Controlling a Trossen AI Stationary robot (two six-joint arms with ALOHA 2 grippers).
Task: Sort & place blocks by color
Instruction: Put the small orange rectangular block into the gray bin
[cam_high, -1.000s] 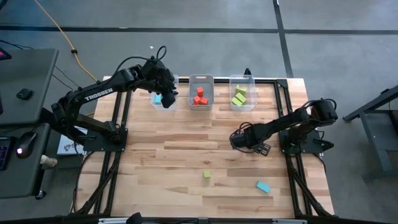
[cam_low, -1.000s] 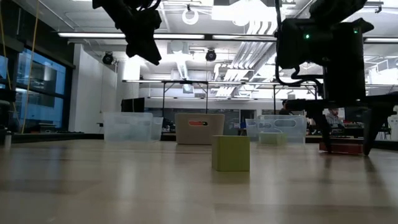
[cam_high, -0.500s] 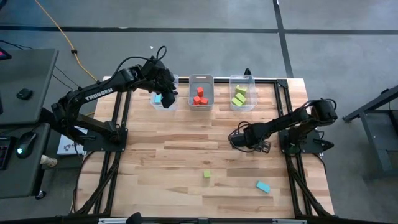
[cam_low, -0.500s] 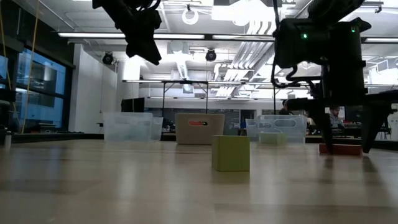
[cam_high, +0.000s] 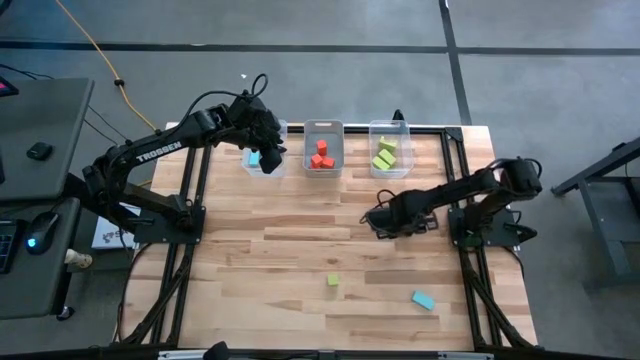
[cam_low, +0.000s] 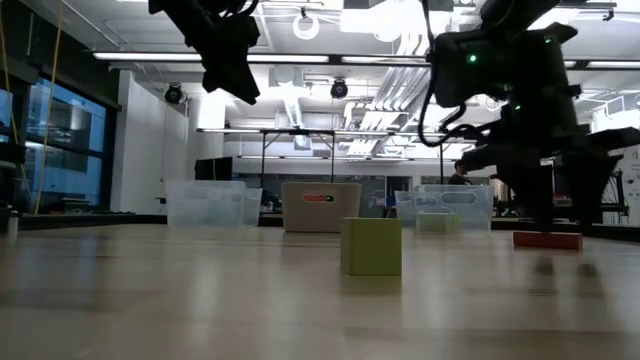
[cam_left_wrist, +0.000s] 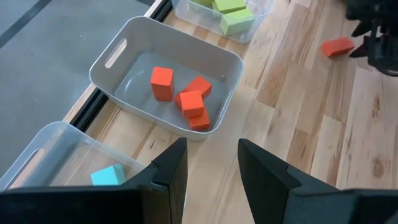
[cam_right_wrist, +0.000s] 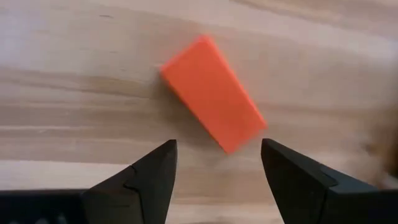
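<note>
The right hand (cam_right_wrist: 214, 163) hovers low over the bench (cam_high: 300, 260), fingers spread wide with nothing between them; a red-orange bar (cam_right_wrist: 213, 110) lies flat on the wood just ahead of its fingertips, not touched. The left hand (cam_left_wrist: 212, 163) hangs above the bins, partly open and empty. Beneath and ahead of it sit a bin with a light blue block (cam_left_wrist: 107, 176) and the middle bin (cam_left_wrist: 118, 50) with red-orange blocks (cam_left_wrist: 186, 99) (four show). A green cube (cam_high: 333, 281) and a blue block (cam_high: 423, 300) lie well apart from both hands.

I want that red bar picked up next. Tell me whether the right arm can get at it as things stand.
Probably yes. The right gripper hangs just above the red bar with its fingers open, and nothing lies between them. The bar sits flat on bare table.
</note>
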